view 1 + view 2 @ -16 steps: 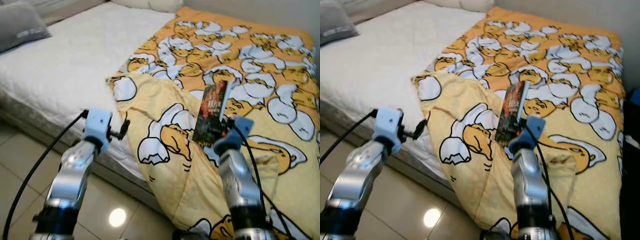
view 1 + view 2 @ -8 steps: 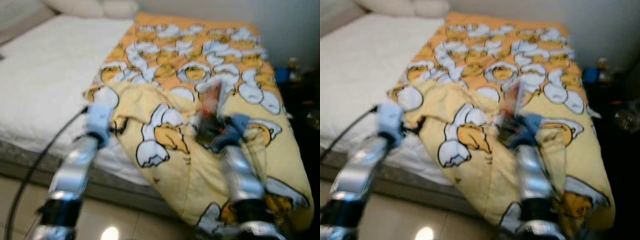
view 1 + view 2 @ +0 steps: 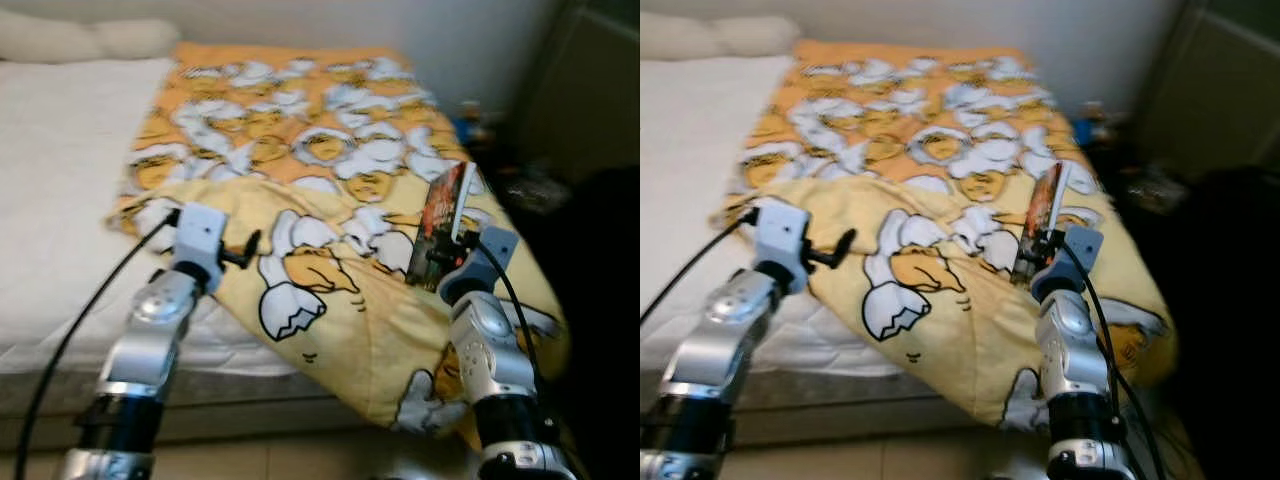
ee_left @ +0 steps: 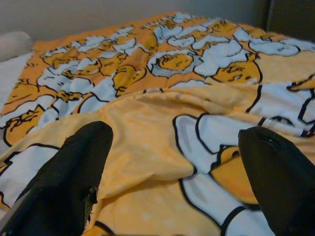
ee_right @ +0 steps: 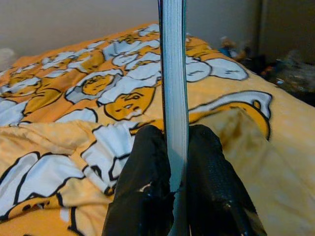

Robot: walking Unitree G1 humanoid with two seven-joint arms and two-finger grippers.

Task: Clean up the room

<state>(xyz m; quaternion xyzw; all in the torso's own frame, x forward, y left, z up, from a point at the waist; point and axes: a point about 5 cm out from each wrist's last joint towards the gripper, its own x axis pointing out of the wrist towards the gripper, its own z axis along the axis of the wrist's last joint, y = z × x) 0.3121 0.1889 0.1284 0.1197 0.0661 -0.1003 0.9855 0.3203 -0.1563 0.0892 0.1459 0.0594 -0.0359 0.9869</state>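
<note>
Head views: right gripper [image 3: 447, 262] grasps a thin book [image 3: 446, 215] by its lower edge, long axis upright, over the yellow cartoon-print blanket [image 3: 330, 300] on the bed [image 3: 50, 200].
Left wrist: left gripper [image 4: 174, 182] fingers spread wide, released, above soft wrinkled fabric.
Right wrist: fingers [image 5: 147, 182] clenched either side of the page edge.

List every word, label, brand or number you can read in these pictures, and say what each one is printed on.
None can be read.
Book cover, held upright in the right gripper: its print is too blurred to read.
Blanket: cartoon pictures, no words visible.
Left gripper, open: no label visible.
</note>
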